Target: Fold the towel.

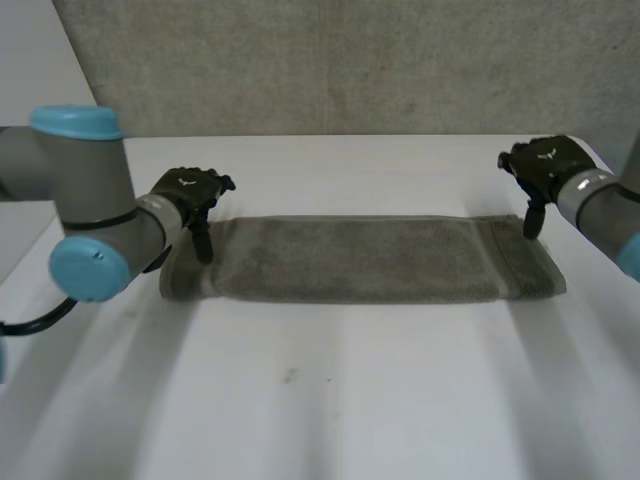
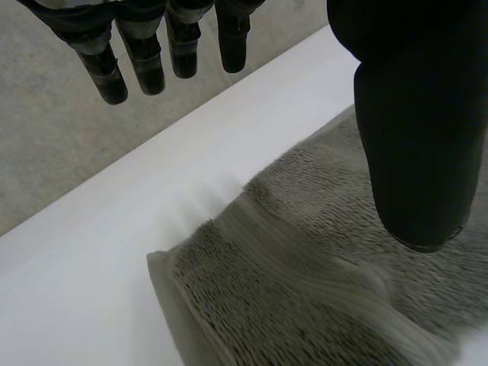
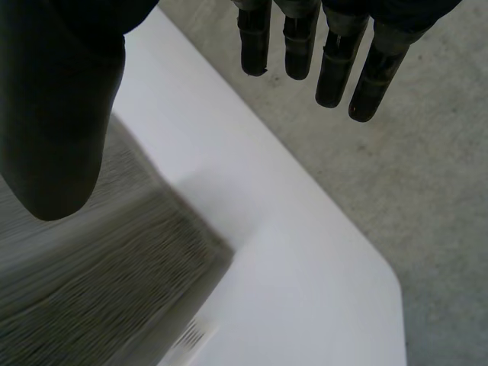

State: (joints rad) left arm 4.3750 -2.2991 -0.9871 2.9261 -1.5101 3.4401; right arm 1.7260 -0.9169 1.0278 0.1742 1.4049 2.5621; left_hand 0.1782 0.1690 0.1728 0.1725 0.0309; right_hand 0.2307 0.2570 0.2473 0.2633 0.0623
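Observation:
A grey-green towel (image 1: pixel 360 260) lies folded into a long strip across the white table (image 1: pixel 330 400). My left hand (image 1: pixel 188 195) hovers over the strip's left end, open, fingers (image 2: pixel 145 53) straight and apart from the thumb (image 2: pixel 415 122), holding nothing. Below it is the towel's far left corner (image 2: pixel 252 274). My right hand (image 1: pixel 545 165) hangs over the right end, open too, with its fingers (image 3: pixel 335 65) spread away from the thumb (image 3: pixel 57 114). The towel's far right corner (image 3: pixel 114 274) lies under that hand, free of it.
Behind the table's far edge (image 1: pixel 330 137) rises a grey wall (image 1: pixel 330 60). The table's rounded corner (image 3: pixel 381 267) is close beyond my right hand, with grey floor (image 3: pixel 427 198) past it. Bare table stretches in front of the towel.

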